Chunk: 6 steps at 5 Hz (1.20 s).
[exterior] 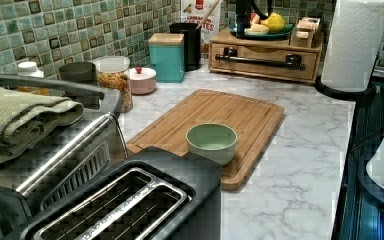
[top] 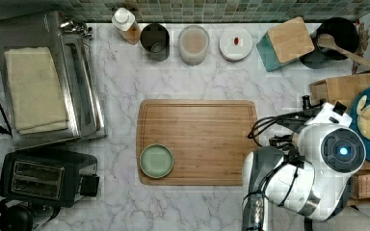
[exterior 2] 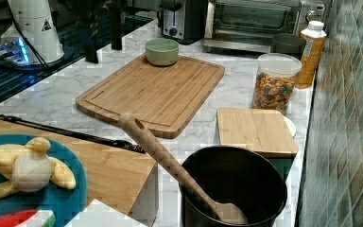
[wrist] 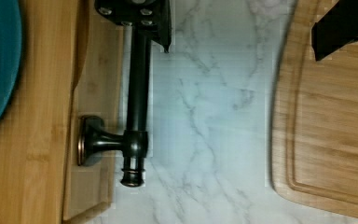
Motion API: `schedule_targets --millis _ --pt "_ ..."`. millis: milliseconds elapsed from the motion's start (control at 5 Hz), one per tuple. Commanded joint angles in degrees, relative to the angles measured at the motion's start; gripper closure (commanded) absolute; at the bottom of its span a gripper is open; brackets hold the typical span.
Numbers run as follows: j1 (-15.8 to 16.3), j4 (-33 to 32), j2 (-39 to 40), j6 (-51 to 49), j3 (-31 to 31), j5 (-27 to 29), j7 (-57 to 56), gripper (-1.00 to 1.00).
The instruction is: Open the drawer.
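Top view, left to right: toaster oven (top: 53,77) and toaster (top: 48,178) on the top view's left, cutting board (top: 197,142) mid-table (top: 120,96) with a green bowl (top: 156,160) on its corner, arm on the top view's right. Drawer (exterior: 262,60) sits at the far end of the table in the left view, under a teal plate (exterior: 267,35) of fruit, looks closed or nearly so. Wrist view: gripper (wrist: 242,28) is over the black bar handle (wrist: 137,93), one dark finger at the handle, the other apart over the board; fingers wide, holding nothing
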Motion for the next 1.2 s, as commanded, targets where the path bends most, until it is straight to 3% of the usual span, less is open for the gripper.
schedule_targets --millis 200,400,600,1000,1200 --pt "-1.25 1.57 6.86 7.92 -2.61 2.92 -15.77 -1.00" --pt "-1.94 0.39 7.56 13.54 -4.02 0.41 -13.83 -1.00" --pt "-3.35 -1.73 7.78 20.24 -4.72 3.63 -16.10 -1.00" --pt "-4.47 -0.05 11.11 19.89 -5.22 0.25 -14.34 -1.00" --pt "-5.86 -1.96 13.45 24.72 -4.14 5.36 -16.27 -1.00"
